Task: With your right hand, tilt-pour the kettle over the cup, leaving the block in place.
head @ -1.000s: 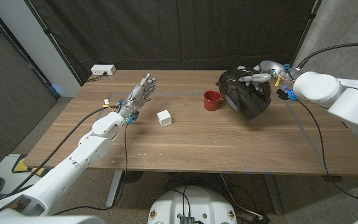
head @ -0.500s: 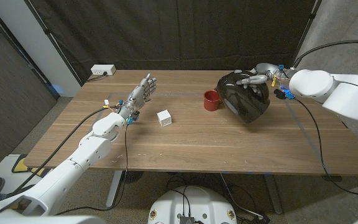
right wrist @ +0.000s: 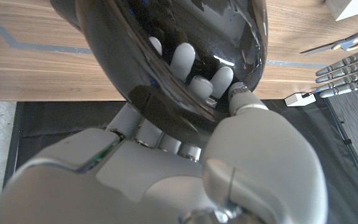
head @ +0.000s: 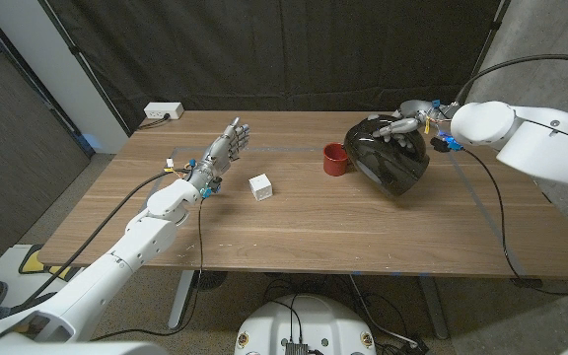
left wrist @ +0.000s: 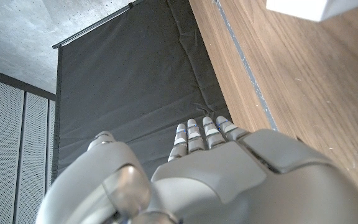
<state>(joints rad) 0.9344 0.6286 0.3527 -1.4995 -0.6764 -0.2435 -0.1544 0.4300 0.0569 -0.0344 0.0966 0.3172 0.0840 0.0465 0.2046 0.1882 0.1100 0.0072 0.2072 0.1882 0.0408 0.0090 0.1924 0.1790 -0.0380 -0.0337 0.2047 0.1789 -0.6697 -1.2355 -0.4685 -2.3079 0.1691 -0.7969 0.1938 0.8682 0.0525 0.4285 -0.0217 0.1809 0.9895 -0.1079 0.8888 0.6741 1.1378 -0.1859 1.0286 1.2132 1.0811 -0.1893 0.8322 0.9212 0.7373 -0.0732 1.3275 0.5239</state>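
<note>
The right robot hand grips the glossy, likely slippery kettle by its top, tilted toward the cup beside it; left robot hand released.

Counted on the wooden table: one black kettle, one red cup, one white block, one white power strip at the far left corner. Two robot hands: left hand and right hand. One dark curtain behind.
</note>
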